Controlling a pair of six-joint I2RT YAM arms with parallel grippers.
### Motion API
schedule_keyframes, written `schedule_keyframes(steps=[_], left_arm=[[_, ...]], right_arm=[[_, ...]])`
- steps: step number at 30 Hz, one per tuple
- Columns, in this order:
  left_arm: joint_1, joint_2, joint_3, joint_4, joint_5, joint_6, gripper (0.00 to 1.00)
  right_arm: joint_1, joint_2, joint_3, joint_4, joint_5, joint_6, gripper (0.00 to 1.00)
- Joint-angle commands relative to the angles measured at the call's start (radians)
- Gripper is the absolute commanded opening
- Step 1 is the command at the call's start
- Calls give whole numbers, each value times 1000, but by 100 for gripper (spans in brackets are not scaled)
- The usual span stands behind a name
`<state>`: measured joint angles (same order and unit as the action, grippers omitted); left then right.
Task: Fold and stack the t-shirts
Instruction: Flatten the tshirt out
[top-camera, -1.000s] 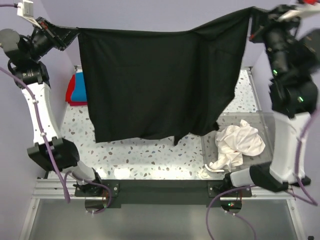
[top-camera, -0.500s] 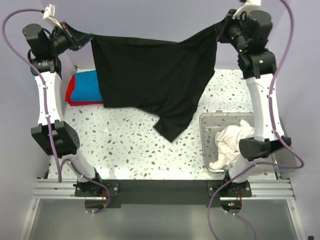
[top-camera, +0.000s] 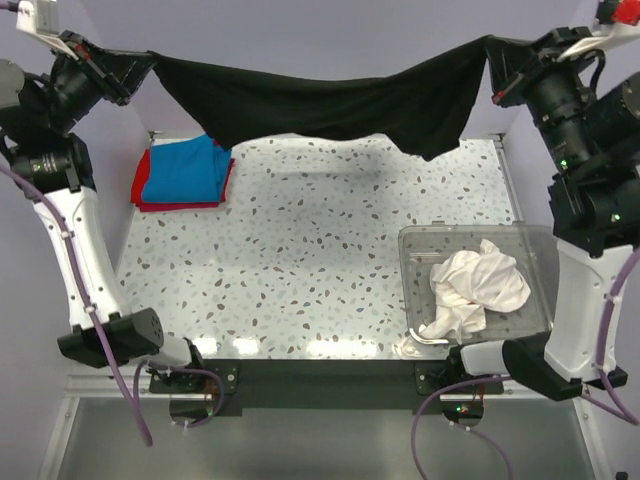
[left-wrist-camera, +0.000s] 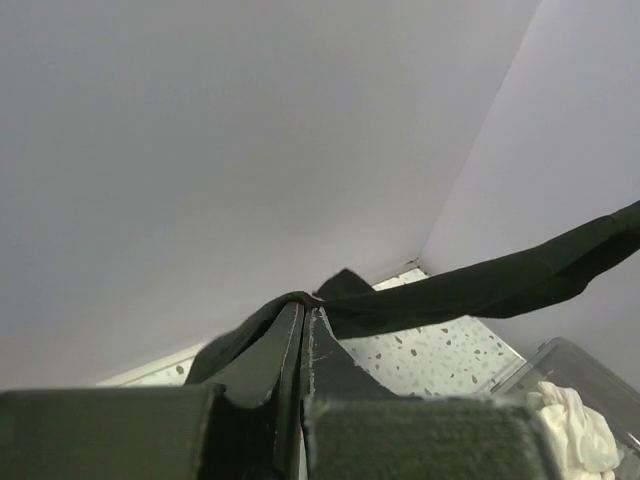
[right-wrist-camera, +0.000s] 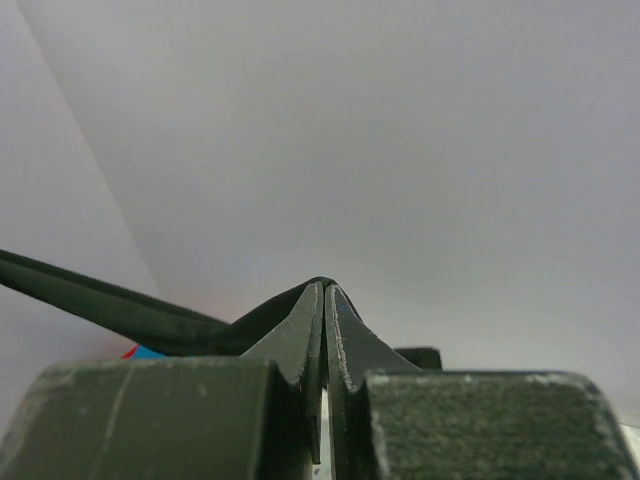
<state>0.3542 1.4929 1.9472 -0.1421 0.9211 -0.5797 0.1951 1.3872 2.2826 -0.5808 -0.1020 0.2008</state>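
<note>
A black t-shirt is stretched high over the far side of the table, sagging between my two arms. My left gripper is shut on its left corner; the wrist view shows black cloth pinched at the left gripper's tips. My right gripper is shut on the shirt's right corner, and black cloth wraps over the right gripper's closed tips. A folded blue t-shirt lies on a red t-shirt at the far left of the table. A crumpled white t-shirt sits in the bin.
A clear plastic bin stands at the near right of the speckled table. Grey walls close in the back and both sides. The arm bases are bolted on the black rail at the near edge.
Both arms have swung the black shirt up and outward: it hung down as a sheet a second ago and now is pulled into a narrow, nearly level band near the back wall.
</note>
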Motion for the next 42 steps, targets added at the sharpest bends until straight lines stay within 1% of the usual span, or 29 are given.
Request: schedule_keyframes(steps=[1, 5, 11, 12, 15, 17, 20, 21, 22, 24, 25, 26, 27, 28, 29, 30, 31, 32, 33, 34, 35, 36, 37, 38, 39, 40, 41, 42], left_arm=[[11, -108, -1, 35, 16, -2, 0], [9, -175, 5, 3, -24, 12, 0], [9, -197, 9, 6, -21, -14, 0], [8, -192, 6, 4, -21, -16, 0], [11, -163, -2, -27, -25, 0, 0], [14, -122, -10, -78, -44, 33, 0], [12, -47, -68, -103, -31, 57, 0], [12, -27, -97, -84, -16, 50, 0], [9, 13, -163, -47, -15, 41, 0], [-3, 65, -204, -19, -7, 44, 0], [-6, 146, -203, -34, -14, 66, 0], [-21, 191, -183, -34, -8, 76, 0], [-29, 310, -150, -56, -10, 87, 0], [-37, 370, -49, -107, -19, 107, 2], [-52, 433, 10, -122, -21, 106, 10], [-58, 496, 78, -155, -53, 106, 32], [-63, 604, 199, -187, -120, 80, 47], [-63, 647, 240, -182, -140, 55, 61], [-63, 703, 280, -182, -162, 22, 87], [-64, 713, 317, -174, -178, 14, 96], [-73, 711, 318, -163, -179, 12, 100], [-81, 699, 306, -156, -185, 23, 100], [-90, 658, 255, -131, -194, 53, 100], [-106, 633, 221, -119, -195, 66, 100], [-112, 589, 187, -108, -194, 84, 100], [-116, 564, 121, -105, -197, 93, 100], [-130, 543, 87, -111, -203, 107, 100], [-138, 487, 52, -119, -215, 125, 100]], right_arm=[[-2, -59, 15, -14, -25, -3, 0], [-2, -99, 95, -45, -25, 3, 0], [-2, -119, 179, -68, -25, 60, 0], [-2, -113, 179, -64, -31, 95, 0], [-2, -97, 100, -6, -50, 159, 0], [-2, -62, 37, 12, -65, 173, 0], [-2, 41, -18, 28, -119, 203, 0], [-2, 68, -35, 42, -134, 222, 0], [-2, 144, -64, 55, -142, 227, 0], [-2, 241, -63, 62, -133, 227, 0], [0, 350, -26, 58, -131, 227, 0], [1, 428, 10, 38, -128, 227, 0], [0, 505, 132, 13, -101, 218, 0], [0, 582, 208, -8, -99, 221, 0], [-2, 760, 291, -51, -78, 229, 0], [0, 829, 414, -63, -43, 241, 0], [-8, 896, 437, -60, 5, 261, 9], [-14, 961, 434, -39, 22, 282, 24], [-22, 973, 381, -25, 25, 337, 41], [-29, 971, 339, -19, 28, 354, 56], [-28, 955, 287, 4, 45, 356, 62], [-23, 882, 140, 31, 51, 339, 67], [-13, 842, 59, 70, 70, 324, 73], [-10, 796, -10, 126, 79, 292, 74], [-6, 735, -102, 137, 84, 279, 75], [-6, 710, -136, 139, 82, 273, 75], [-6, 690, -159, 133, 73, 250, 75], [-3, 655, -202, 127, 64, 241, 75]])
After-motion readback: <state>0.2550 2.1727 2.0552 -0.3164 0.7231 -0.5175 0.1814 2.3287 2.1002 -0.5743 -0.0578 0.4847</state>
